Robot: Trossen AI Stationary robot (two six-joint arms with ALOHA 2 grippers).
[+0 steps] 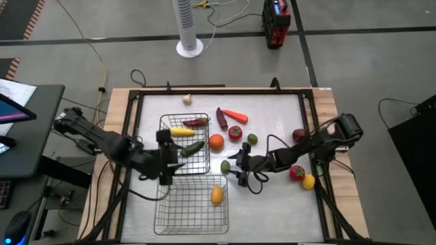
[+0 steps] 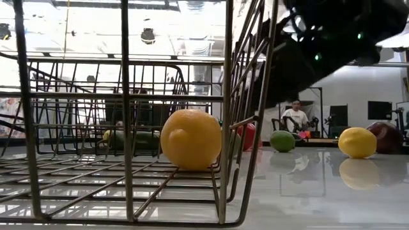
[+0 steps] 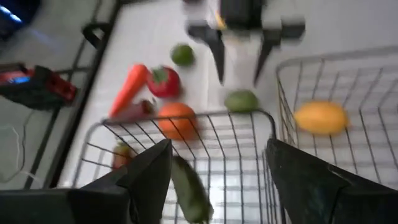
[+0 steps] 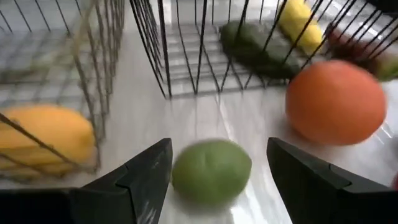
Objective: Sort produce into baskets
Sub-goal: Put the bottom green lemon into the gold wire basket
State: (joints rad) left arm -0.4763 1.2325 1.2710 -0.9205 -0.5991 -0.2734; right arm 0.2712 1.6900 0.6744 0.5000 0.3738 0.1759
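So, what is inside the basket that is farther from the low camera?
The farther basket holds a yellow corn, a dark red chilli and a green cucumber. The left gripper hangs over its near edge, so that corner is hidden.

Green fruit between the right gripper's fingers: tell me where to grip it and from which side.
Grip the green fruit across its rounded middle, coming in at a low slant from the right with the open right gripper, which already straddles it. It lies free on the table, apart from the orange and the basket, so both flanks look clear. It is smooth and round, so a centred grip is probably safest.
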